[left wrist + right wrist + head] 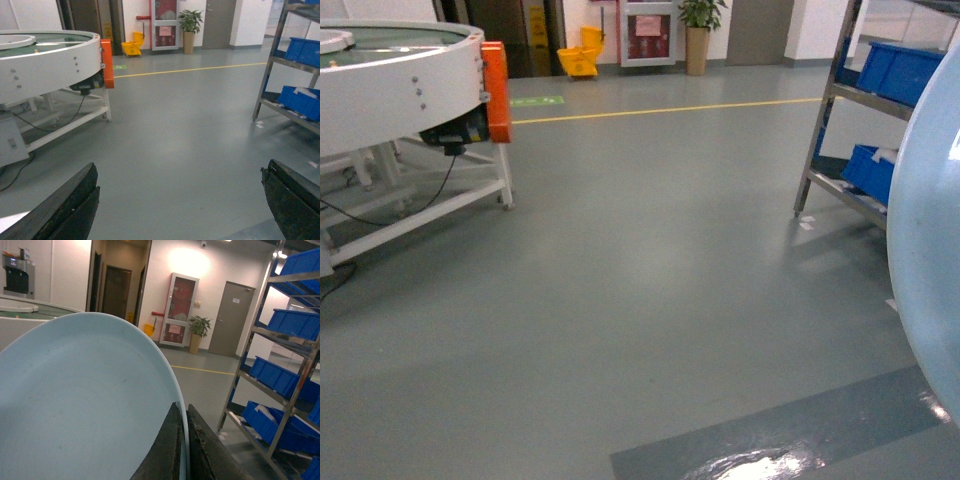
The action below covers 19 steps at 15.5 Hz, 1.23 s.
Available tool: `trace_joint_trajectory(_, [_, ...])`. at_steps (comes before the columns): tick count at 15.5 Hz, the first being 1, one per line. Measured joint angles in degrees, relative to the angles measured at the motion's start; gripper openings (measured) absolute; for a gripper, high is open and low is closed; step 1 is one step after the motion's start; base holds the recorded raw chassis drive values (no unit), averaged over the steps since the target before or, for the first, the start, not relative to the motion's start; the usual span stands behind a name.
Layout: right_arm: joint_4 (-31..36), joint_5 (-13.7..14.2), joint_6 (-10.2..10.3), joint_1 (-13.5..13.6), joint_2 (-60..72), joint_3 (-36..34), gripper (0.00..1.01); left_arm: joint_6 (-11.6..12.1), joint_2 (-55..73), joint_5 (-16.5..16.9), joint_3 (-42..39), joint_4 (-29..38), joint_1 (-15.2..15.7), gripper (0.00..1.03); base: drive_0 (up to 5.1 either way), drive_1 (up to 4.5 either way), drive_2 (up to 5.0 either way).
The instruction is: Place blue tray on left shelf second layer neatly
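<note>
Right gripper (pixel 182 440) clamped on tray (pixel 85 405) rim, tray held on edge. Left gripper (pixel 180 200) wide open, empty. Shelf (pixel 840 95) at 2 o'clock, well apart; right arm nearer.

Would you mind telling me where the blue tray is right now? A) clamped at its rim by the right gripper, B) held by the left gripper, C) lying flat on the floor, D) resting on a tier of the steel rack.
A: in the right wrist view the right gripper has its fingers pinched on the rim of the blue tray, while the left gripper is open and empty.
</note>
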Motion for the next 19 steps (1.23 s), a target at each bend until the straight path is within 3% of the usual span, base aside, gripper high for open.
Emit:
trace_joint_trajectory(9, [0.5,0.0,0.0,0.0,-0.1,0.0,0.02,0.0,0.0,0.1,0.0,0.0,-0.1,0.98,-0.6,3.47,-4.8])
trace_joint_trajectory(19, [0.2,-0.2,0.0,0.0,0.0,0.0,0.02,0.0,0.0,0.0,0.0,0.1,0.1,0.98,1.1,5.18,-3.0])
